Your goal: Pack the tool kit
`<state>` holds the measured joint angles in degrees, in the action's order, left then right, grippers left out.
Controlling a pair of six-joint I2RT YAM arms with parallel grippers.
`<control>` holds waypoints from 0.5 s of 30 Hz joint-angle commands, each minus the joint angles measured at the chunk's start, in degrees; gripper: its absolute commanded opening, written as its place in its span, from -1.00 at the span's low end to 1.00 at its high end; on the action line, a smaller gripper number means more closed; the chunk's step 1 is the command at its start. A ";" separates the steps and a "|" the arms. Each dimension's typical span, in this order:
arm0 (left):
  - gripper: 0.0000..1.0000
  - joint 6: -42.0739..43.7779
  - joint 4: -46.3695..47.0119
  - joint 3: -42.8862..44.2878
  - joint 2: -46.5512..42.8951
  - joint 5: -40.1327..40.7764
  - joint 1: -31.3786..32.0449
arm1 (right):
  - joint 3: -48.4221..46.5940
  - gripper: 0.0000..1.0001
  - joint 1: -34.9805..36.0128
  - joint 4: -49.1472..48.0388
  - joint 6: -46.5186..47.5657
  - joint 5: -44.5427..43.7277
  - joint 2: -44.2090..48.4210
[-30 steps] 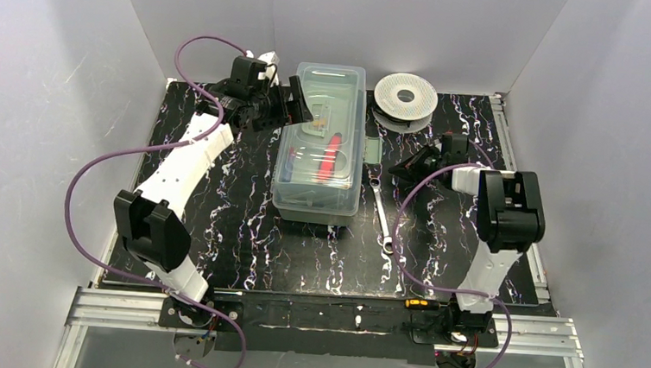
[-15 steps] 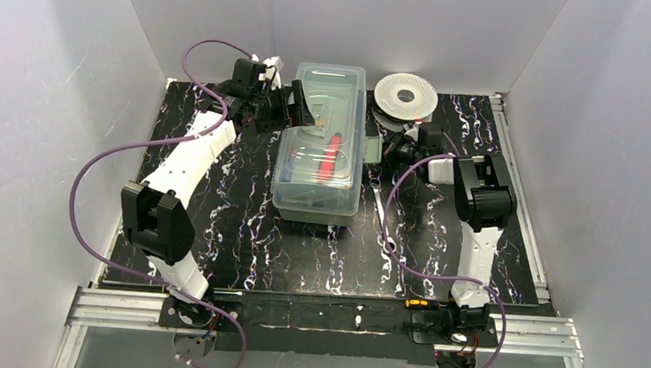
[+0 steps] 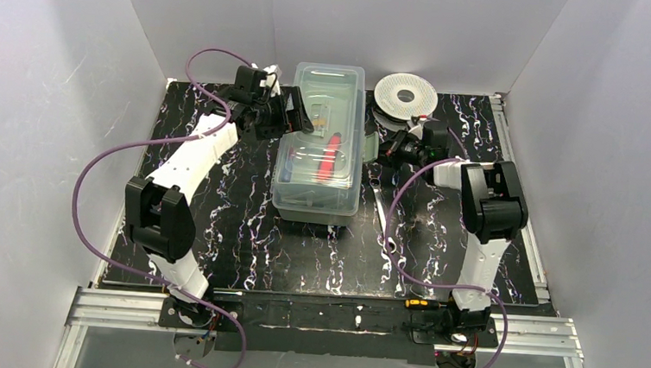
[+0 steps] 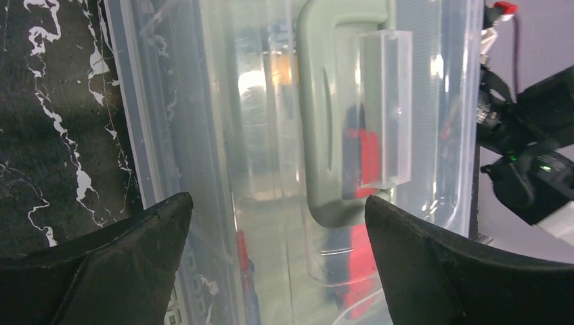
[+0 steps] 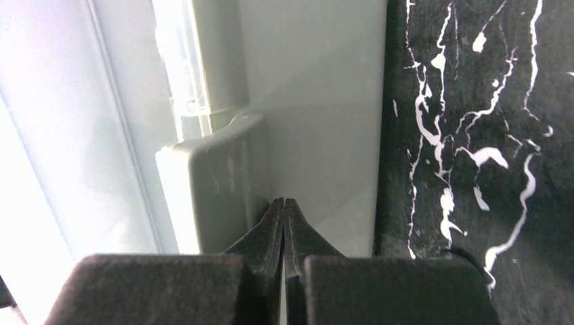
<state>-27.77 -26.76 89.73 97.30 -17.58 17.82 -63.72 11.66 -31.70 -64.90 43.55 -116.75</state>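
Your tool kit (image 3: 318,175) sits mid-tabletop (image 3: 241,230), long axis running near-to-far. The left tool (image 3: 300,111) is spread wide at its far-left lid edge, gripping nothing. The right tool (image 5: 284,203) is pinched closed and empty, tips at the right-side latch (image 5: 216,183).

Toolbox (image 4: 145,101): cut off at the top and bottom edges of the left wrist view. Red contents (image 4: 362,152) beyond the left claw (image 4: 277,206) are blurred by the lid (image 4: 271,135); type indeterminate. Left of the right claw (image 5: 284,203), the toolbox wall is glare-washed.
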 commanded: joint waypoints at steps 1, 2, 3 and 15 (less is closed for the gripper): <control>0.99 -1.93 -0.40 -2.13 -0.27 -4.44 0.90 | -2.12 -0.97 2.86 4.75 7.73 -0.36 9.43; 0.99 -2.01 -0.35 -2.47 -0.27 -4.51 0.93 | -1.86 -0.97 2.96 4.63 7.87 -0.53 9.99; 0.99 -2.07 -0.27 -2.72 -0.31 -4.58 0.91 | -1.70 -0.97 3.01 4.31 7.87 -0.62 10.50; 0.99 -1.28 -0.06 -4.95 -2.25 -4.02 0.90 | -1.27 -0.97 1.45 -6.94 -3.65 4.77 3.11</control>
<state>-28.77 -24.14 86.76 96.55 -18.09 17.54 -62.67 12.10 -23.33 -58.81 38.15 -111.18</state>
